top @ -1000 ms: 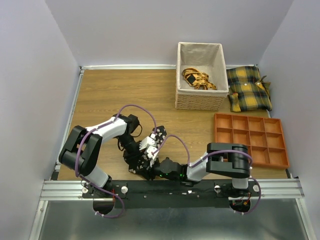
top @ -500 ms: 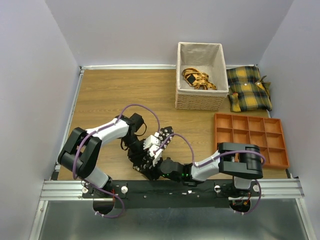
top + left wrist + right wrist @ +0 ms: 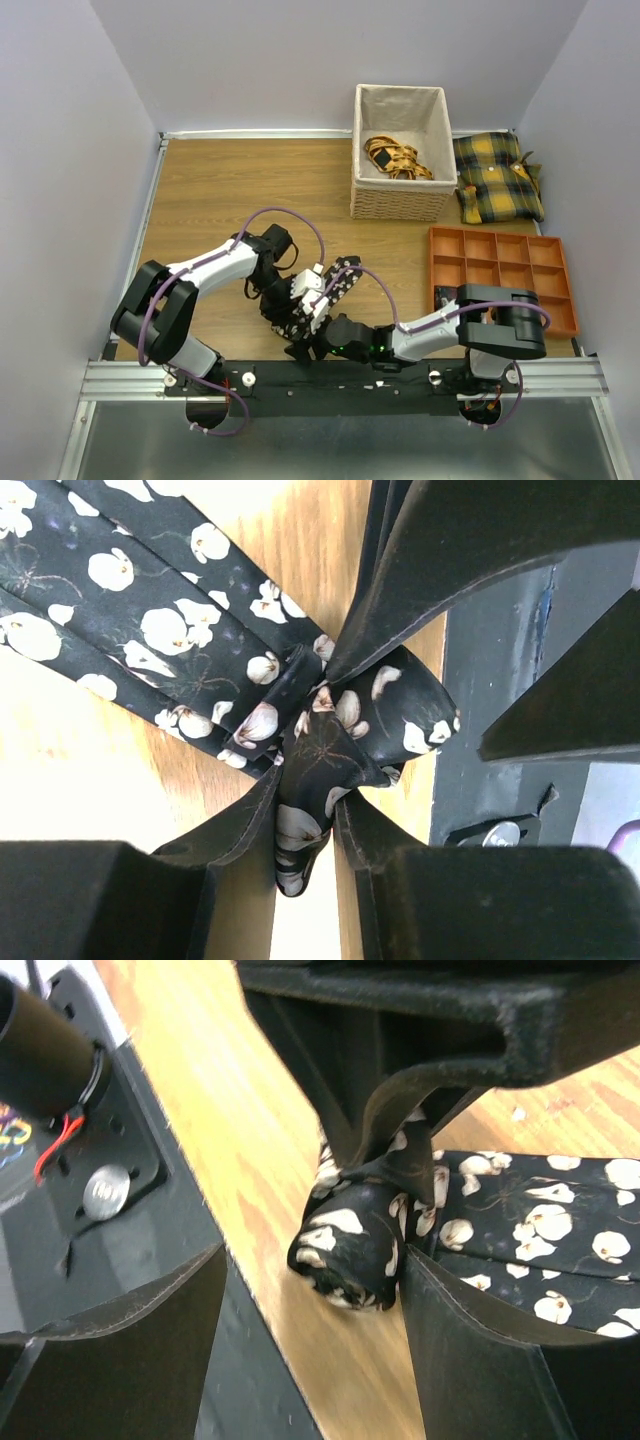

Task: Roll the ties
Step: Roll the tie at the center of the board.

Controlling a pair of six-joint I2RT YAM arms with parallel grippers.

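Just beside the black rail [image 3: 262,378], the left gripper [image 3: 303,805] is clenched on the tie [image 3: 300,725] at its rolled end. The loose strip runs away from the rail. The right gripper [image 3: 315,1265] is released, jaws straddling that roll, so it seems best placed to grip across it.

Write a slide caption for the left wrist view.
Left gripper pinches the rolled end of a flowered black tie.
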